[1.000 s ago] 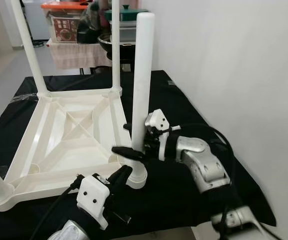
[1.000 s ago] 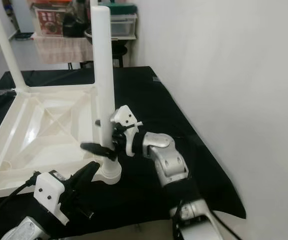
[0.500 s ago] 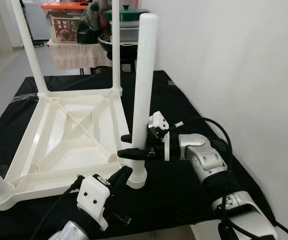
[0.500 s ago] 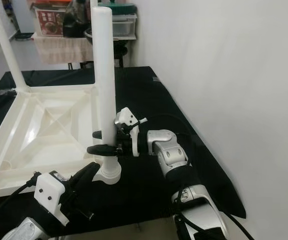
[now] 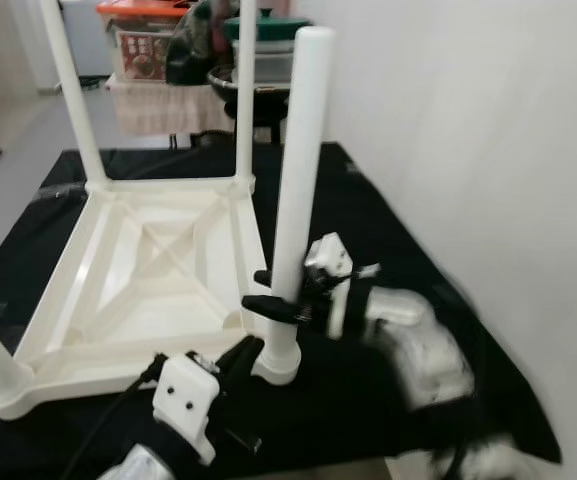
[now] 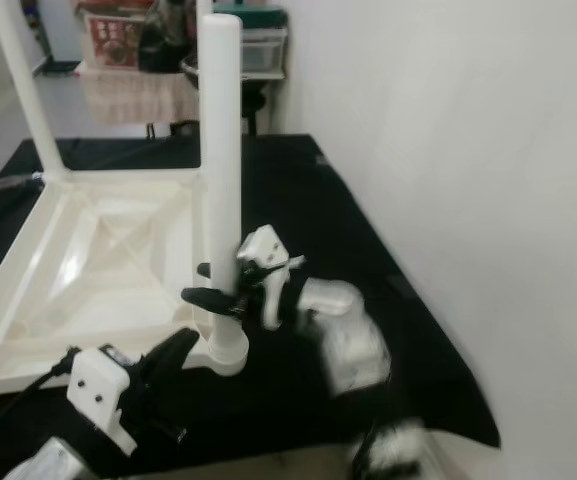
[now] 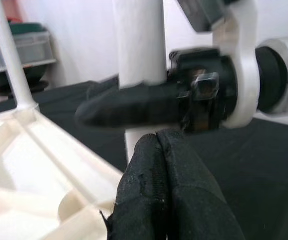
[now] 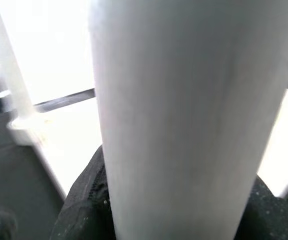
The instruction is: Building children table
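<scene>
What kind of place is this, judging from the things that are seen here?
Probably a room in a home, used for assembly work. An upturned white table lies on a black cloth by a plain white wall. Behind, a side table carries storage boxes and a dark pot.

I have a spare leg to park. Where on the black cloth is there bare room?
Bare black cloth lies between the upturned table and the white wall, beyond the right gripper. The near corner is crowded: the right gripper grips the leg above its socket and the left gripper sits shut beside it.
</scene>
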Robot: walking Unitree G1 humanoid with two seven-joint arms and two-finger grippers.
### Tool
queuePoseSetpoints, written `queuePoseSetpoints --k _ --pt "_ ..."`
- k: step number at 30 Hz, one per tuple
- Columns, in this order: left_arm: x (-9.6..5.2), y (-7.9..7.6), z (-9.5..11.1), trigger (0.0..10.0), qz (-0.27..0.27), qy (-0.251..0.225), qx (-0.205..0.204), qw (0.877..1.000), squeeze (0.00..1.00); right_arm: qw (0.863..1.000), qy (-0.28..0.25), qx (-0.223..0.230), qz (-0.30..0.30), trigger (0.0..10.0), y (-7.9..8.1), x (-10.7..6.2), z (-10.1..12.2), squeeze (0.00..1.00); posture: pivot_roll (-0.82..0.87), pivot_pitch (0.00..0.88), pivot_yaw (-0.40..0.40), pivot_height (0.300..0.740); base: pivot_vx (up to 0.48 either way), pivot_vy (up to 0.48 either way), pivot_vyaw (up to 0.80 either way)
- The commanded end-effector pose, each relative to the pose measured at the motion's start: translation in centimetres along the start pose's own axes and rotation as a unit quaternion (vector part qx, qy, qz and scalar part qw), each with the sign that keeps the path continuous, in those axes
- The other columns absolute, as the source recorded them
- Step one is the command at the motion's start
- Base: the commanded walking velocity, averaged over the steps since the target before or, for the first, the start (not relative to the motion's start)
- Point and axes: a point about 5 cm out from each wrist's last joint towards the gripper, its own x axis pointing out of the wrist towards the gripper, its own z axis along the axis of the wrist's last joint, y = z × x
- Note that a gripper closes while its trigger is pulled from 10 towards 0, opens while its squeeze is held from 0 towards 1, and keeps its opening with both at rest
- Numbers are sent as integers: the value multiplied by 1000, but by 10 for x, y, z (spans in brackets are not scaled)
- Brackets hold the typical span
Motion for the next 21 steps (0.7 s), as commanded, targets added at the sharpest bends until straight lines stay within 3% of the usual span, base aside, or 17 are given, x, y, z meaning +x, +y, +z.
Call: queuePoseSetpoints --k 1,2,6,9,13,14,15,16,21 --pt "-1 -1 1 10000 -3 4 1 1000 0 994 70 16 -81 0 3 -4 -25 0 61 39 -71 740 0 0 0" --pt "-1 -1 0 10000 -2 4 1 1000 0 989 70 8 -130 0 8 -1 -25 0 54 27 -62 740 0 0 0" --pt "-1 -1 0 10000 -2 4 1 1000 0 989 70 8 -130 0 8 -1 -25 0 54 27 -62 740 0 0 0" --pt "-1 -2 -1 10000 -5 5 -1 1000 0 982 67 -5 -176 0 -8 -1 -23 0 55 25 -73 740 0 0 0" --pt "-1 -2 -1 10000 -4 5 -1 1000 0 981 67 -8 -183 0 -12 -1 -22 0 58 22 -75 740 0 0 0" --pt "-2 -2 -1 10000 -4 5 -1 1000 0 984 62 9 -169 10000 -10 1 -21 0 55 19 -74 740 0 0 0" --pt "-2 -2 -1 10000 -4 5 -1 1000 0 984 62 9 -169 10000 -10 1 -21 0 55 19 -74 740 0 0 0" --pt "-2 -2 -1 10000 -4 5 -1 1000 0 988 55 15 -143 10000 -6 4 -17 1000 54 17 -71 740 0 0 0" --pt "-2 -3 -1 10000 -5 5 -2 1000 0 997 17 9 -74 10000 -2 12 3 1000 55 14 -70 740 0 0 0"
